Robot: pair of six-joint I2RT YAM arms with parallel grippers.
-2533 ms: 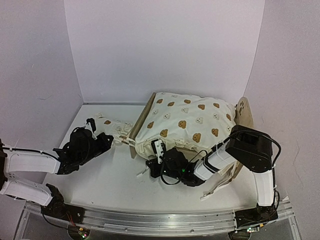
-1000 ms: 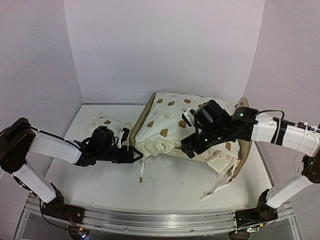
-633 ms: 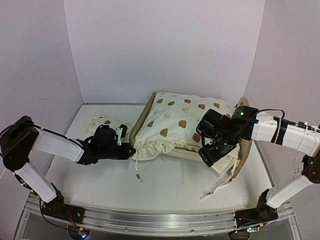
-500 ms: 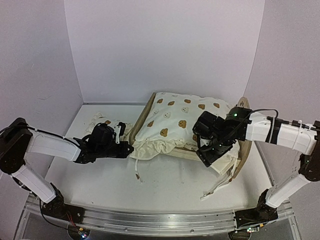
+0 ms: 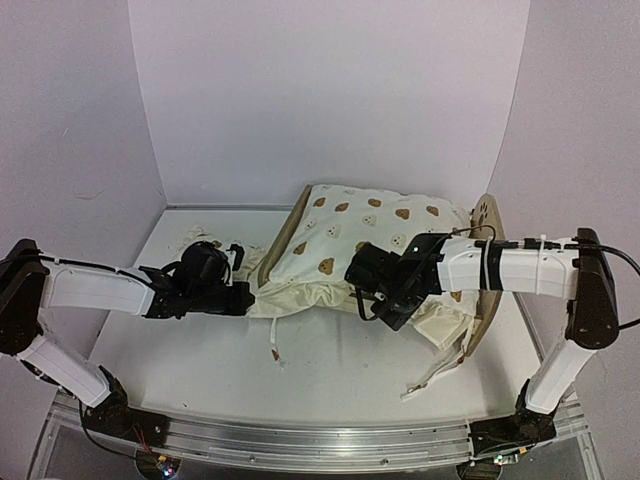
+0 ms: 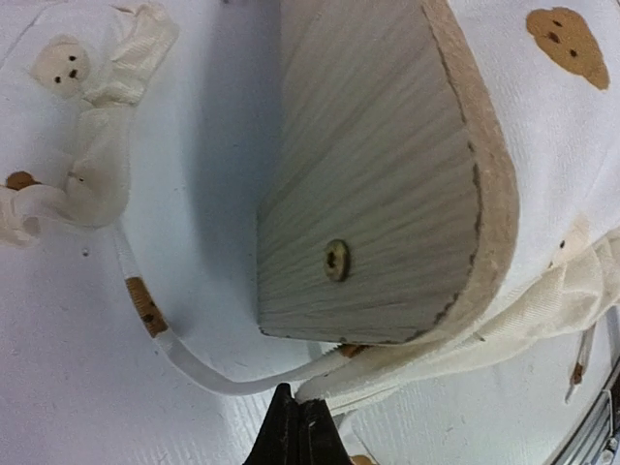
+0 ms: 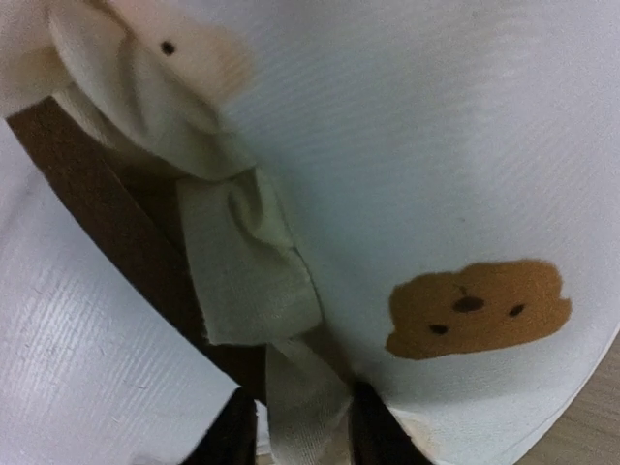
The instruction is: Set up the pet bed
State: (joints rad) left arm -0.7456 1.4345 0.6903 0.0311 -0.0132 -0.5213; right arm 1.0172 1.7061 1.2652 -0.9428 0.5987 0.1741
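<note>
The pet bed [image 5: 492,240] stands on the white table [image 5: 330,375], a little to the right of the middle and toward the back wall. Its rounded headboard with the paw cutout is at the right end, and its wooden footboard [image 6: 378,165] is at the left end. A large bear-print cushion [image 5: 365,235] lies on top of the frame and covers nearly all of it, so the base of the bed is hidden. The front edge of the cushion hangs over the near side of the frame, and one loose tie [image 5: 272,345] trails from it onto the table.

The left arm reaches in low from the left. The left gripper [image 6: 295,436] has its fingertips pressed together on the cream ruffle at the near left corner of the cushion, just below the footboard. A second thin tie [image 6: 184,354] curves away from that corner over the table. A small bear-print pillow [image 5: 205,243] lies behind this arm, near the footboard but apart from it.

The right arm stretches across from the right, above the near side of the bed. The right gripper [image 7: 302,431] has one finger on each side of a folded fabric strip [image 7: 257,262] that hangs from the cushion edge. Whether the fingers already press the strip, I cannot tell.
</note>
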